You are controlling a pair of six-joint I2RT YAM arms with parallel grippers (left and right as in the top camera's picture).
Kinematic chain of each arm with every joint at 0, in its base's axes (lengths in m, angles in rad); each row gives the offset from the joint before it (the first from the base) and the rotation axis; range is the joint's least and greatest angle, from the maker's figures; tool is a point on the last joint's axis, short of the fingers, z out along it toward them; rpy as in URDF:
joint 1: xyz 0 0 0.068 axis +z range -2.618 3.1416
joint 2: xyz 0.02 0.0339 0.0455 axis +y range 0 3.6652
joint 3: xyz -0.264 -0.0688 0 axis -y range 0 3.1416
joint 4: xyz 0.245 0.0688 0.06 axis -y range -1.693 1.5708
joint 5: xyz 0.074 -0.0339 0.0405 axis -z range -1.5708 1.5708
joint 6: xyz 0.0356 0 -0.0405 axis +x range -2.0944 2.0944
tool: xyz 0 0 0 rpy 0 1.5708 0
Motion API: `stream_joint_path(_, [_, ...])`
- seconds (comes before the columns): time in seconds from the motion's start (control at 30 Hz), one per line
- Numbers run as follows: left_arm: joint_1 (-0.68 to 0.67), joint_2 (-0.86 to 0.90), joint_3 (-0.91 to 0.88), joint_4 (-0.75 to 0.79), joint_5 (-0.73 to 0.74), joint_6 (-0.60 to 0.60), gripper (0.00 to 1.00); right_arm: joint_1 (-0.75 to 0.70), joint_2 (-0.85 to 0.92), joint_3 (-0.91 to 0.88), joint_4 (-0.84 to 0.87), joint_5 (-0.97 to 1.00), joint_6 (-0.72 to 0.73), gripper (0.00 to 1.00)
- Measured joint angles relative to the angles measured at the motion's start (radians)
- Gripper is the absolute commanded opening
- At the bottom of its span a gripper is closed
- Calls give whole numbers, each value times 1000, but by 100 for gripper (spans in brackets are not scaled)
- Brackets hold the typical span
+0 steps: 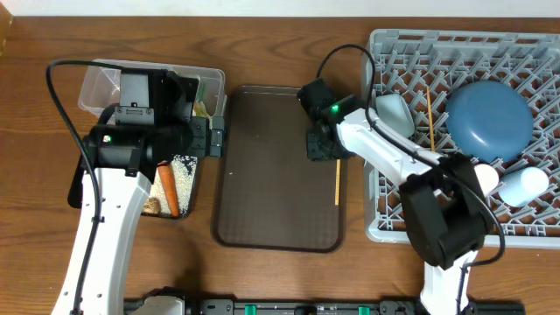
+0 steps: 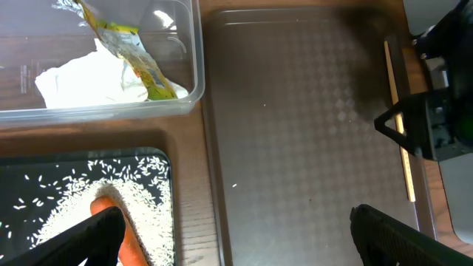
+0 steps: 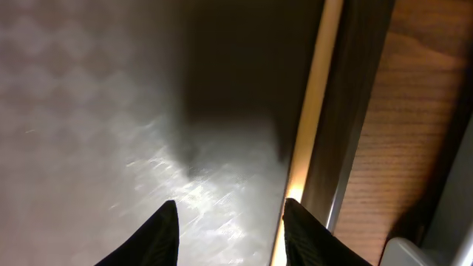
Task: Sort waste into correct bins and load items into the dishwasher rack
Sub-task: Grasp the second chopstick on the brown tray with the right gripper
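My right gripper [image 1: 317, 144] is open and low over the dark brown serving tray [image 1: 280, 166]. In the right wrist view its fingers [image 3: 230, 225] straddle bare tray, and the right finger touches a wooden chopstick [image 3: 314, 111] lying along the tray's right rim [image 1: 338, 182]. A second chopstick [image 1: 430, 118] lies in the grey rack [image 1: 385, 223] with the blue plate [image 1: 488, 120], white bowl [image 1: 394, 111], white cup [image 1: 486, 178] and light blue cup [image 1: 525, 185]. My left gripper [image 2: 236, 244] is open and empty between the bins and the tray.
The clear tub [image 2: 111, 111] holds white tissue [image 2: 81, 81] and the yellow-green wrapper [image 2: 140, 63]. The black tray [image 2: 22, 177] holds rice [image 2: 140, 199], the carrot [image 2: 100, 208] and a brown lump [image 1: 154, 206]. The left arm hangs over both bins.
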Motion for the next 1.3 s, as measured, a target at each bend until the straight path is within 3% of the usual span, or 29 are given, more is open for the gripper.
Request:
stream_joint_path(0.3, [0, 0, 0, 0, 0, 0, 98, 0, 34, 0, -23, 32, 26, 38])
stream_joint_path(0.47, [0, 0, 0, 0, 0, 0, 98, 0, 34, 0, -35, 58, 46, 32])
stream_joint_path(0.6, [0, 0, 0, 0, 0, 0, 98, 0, 34, -5, -23, 58, 56, 15])
stream_joint_path(0.87, [0, 0, 0, 0, 0, 0, 98, 0, 34, -21, 11, 38, 61, 13])
stream_joint_path(1.03, [0, 0, 0, 0, 0, 0, 98, 0, 32, -34, 57, 24, 58, 3])
stream_joint_path(1.3, [0, 0, 0, 0, 0, 0, 98, -13, 31, -39, 127, -106, -130, 1])
